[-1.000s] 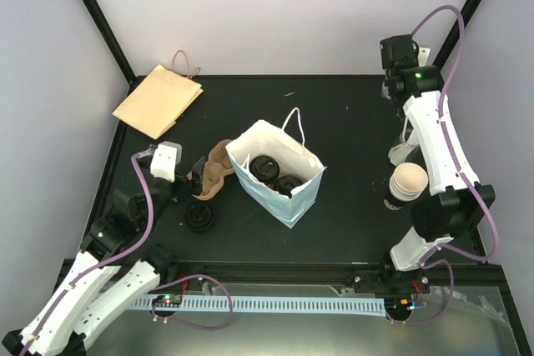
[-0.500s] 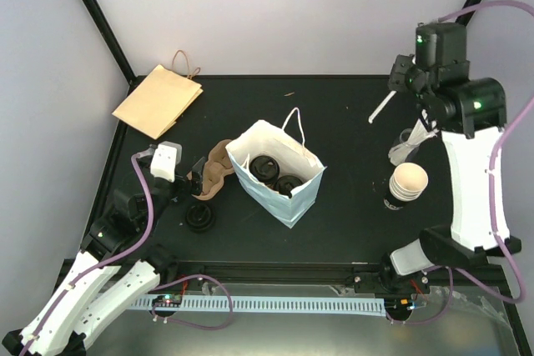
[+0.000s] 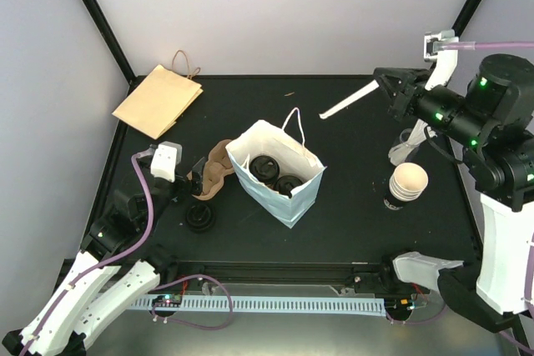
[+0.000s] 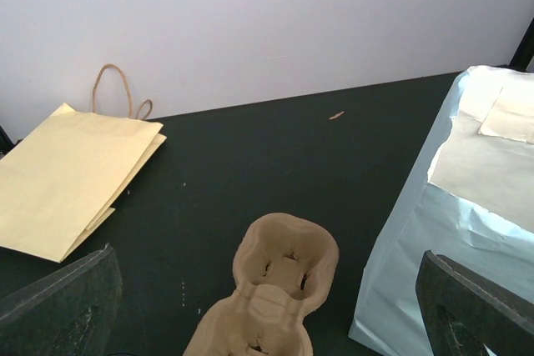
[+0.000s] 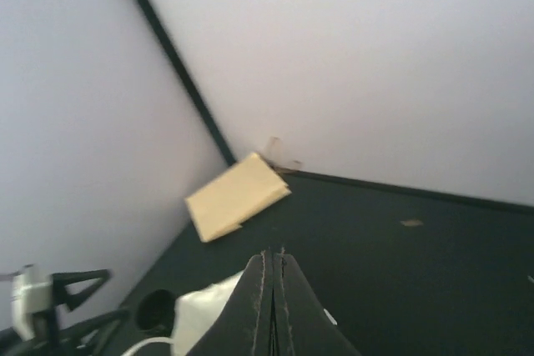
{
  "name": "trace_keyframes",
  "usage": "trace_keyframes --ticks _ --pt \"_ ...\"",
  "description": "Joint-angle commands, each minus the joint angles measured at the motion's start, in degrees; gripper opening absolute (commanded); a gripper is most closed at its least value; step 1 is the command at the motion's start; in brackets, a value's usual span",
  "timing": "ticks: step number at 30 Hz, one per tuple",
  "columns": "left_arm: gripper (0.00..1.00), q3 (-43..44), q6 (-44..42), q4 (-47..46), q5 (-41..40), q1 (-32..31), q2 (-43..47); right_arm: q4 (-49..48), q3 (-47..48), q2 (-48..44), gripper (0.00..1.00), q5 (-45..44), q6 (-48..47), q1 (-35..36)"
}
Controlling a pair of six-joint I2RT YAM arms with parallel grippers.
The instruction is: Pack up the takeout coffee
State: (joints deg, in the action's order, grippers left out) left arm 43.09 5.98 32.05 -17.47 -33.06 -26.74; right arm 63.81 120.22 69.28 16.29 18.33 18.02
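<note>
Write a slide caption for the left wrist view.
Open left gripper facing a cardboard cup carrier between a flat brown bag and a white bag.

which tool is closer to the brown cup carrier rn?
Left. The left tool, open, sits at the near end of the brown cup carrier. The right tool, shut on a white stick, is up over the far right of the table, beyond the white bag.
</note>
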Motion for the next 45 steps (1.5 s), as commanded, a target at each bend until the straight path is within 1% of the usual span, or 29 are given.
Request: trace_keyframes --ticks 1,3,7,12,15,20,22,24,28,32,35,45 --pt "0.99 0.15 -0.88 -1.65 0.78 0.29 -0.59 -8.18 -0.94 0.54 0.02 17.13 2.54 0.35" --pt "0.99 0.1 -0.88 -1.71 0.77 0.29 -0.72 -11.33 -3.51 0.26 0.02 22.5 3.45 0.41" --pt "0.99 0.15 -0.88 -1.64 0.78 0.27 -0.99 -18.01 -8.9 -1.19 0.02 28.1 5.14 0.82" --pt "0.99 0.15 -0.92 -1.55 0.69 0.25 -1.04 -20.84 -11.79 -1.34 0.02 33.29 5.23 2.89" --pt "0.99 0.15 -0.88 -1.56 0.64 0.28 -1.1 -21.45 -11.9 -2.28 0.02 33.02 4.52 3.59" --pt "0.99 0.15 -0.92 -1.57 0.68 0.25 -1.32 -23.73 -10.61 -5.54 0.02 26.82 3.31 3.56" --pt "0.99 0.15 -0.88 -1.58 0.69 0.34 -1.3 -25.33 -10.28 -6.75 0.02 25.8 3.31 3.6" --pt "0.99 0.14 -0.87 -1.55 0.61 0.3 -1.26 -27.06 -10.15 -7.26 0.03 27.5 4.33 3.62" --pt "0.99 0.15 -0.92 -1.56 0.61 0.33 -1.22 -29.33 -9.94 -5.94 0.03 34.44 7.01 3.61" --pt "0.99 0.11 -0.88 -1.51 0.66 0.31 -1.21 -27.27 -11.17 -4.83 0.03 36.3 6.39 3.6" --pt "0.99 0.15 -0.92 -1.47 0.6 0.28 -1.12 -25.07 -13.9 -4.55 0.03 35.36 5.05 3.6" --pt "0.99 0.14 -0.97 -1.51 0.6 0.29 -1.03 -21.56 -29.17 -7.75 0.02 28.03 0.62 3.59"
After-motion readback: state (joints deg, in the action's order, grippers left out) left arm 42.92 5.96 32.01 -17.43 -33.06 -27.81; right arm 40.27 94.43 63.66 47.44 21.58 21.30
